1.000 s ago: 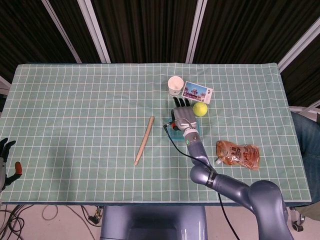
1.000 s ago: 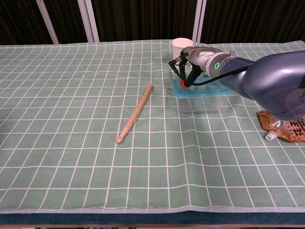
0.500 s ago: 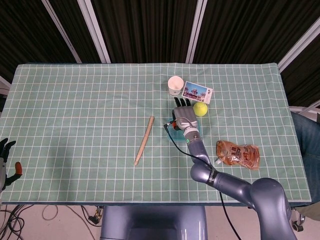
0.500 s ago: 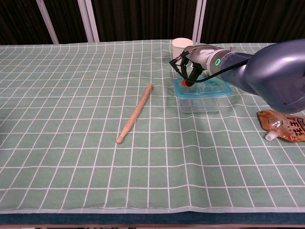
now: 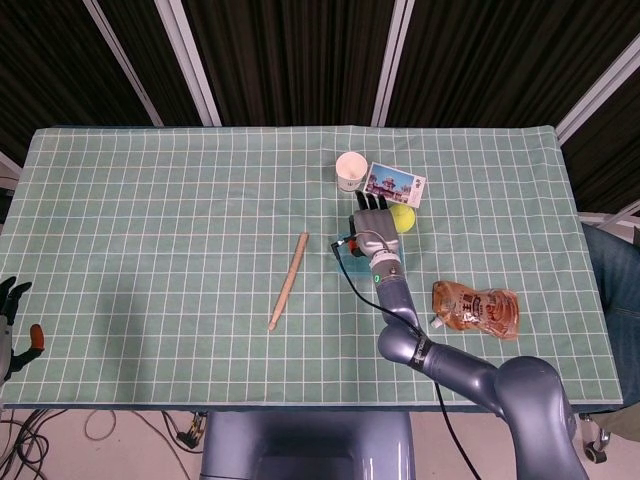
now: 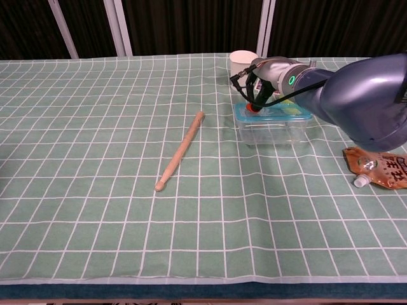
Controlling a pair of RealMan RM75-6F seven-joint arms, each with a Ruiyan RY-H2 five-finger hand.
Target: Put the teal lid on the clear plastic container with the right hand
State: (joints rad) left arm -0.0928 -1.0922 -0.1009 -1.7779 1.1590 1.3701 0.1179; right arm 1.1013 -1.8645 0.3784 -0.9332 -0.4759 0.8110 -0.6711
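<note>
The clear plastic container (image 6: 272, 130) stands right of the table's middle, and the teal lid (image 6: 283, 115) lies level on its rim. My right hand (image 6: 259, 91) reaches over the lid's far left corner, fingers curled down, with the red thumb tip at the lid's edge, pinching it. From above, the right hand (image 5: 372, 226) covers most of the lid (image 5: 346, 250) and the container (image 5: 392, 266). My left hand (image 5: 10, 305) hangs off the table's near left corner, fingers apart and holding nothing.
A wooden stick (image 6: 182, 150) lies left of the container. Behind it stand a white cup (image 5: 350, 172), a picture card (image 5: 395, 185) and a yellow-green ball (image 5: 405, 218). An orange sauce pouch (image 6: 378, 166) lies to the right near my arm.
The lid has gone from tilted to lying flat on the container. My right hand moved a little farther from me over it. The left hand stayed still.
</note>
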